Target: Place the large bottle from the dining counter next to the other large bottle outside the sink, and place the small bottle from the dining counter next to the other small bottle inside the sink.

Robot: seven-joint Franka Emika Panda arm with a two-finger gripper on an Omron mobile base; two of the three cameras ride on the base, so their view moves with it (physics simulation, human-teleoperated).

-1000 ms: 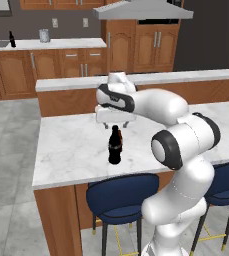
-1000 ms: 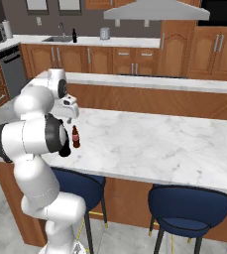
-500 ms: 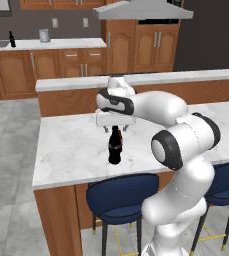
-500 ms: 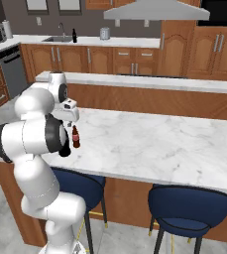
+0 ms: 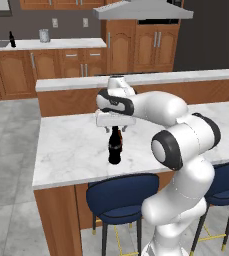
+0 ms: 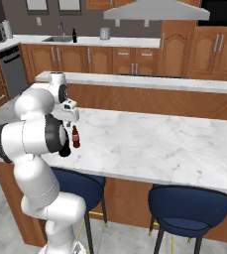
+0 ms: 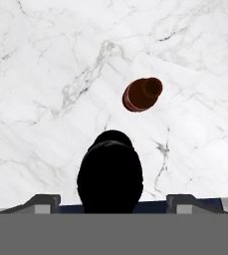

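Observation:
A tall black large bottle (image 5: 115, 148) stands upright on the marble dining counter (image 5: 68, 150), near its front edge. My gripper (image 5: 115, 128) hangs straight down over its neck. In the hand view the black bottle (image 7: 110, 172) sits between the two fingertips (image 7: 47, 201) of my gripper (image 7: 116, 201), with a gap on each side, so the jaws are open. A small brown bottle (image 7: 142, 94) stands just beyond it on the marble. That small bottle (image 6: 76, 137) also shows beside my forearm. The sink (image 6: 59, 38) lies far back on the rear worktop, with a dark bottle (image 6: 74, 35) beside it.
A raised wooden back ledge (image 5: 136, 80) runs behind the dining counter. Blue stools (image 5: 118, 195) (image 6: 189, 206) stand under its front edge. A grey canister (image 6: 104, 33) sits on the rear worktop. A range hood (image 6: 154, 10) hangs above.
The hand has come down slightly over the black bottle's neck and the fingers have drawn closer together. The bottles have not moved.

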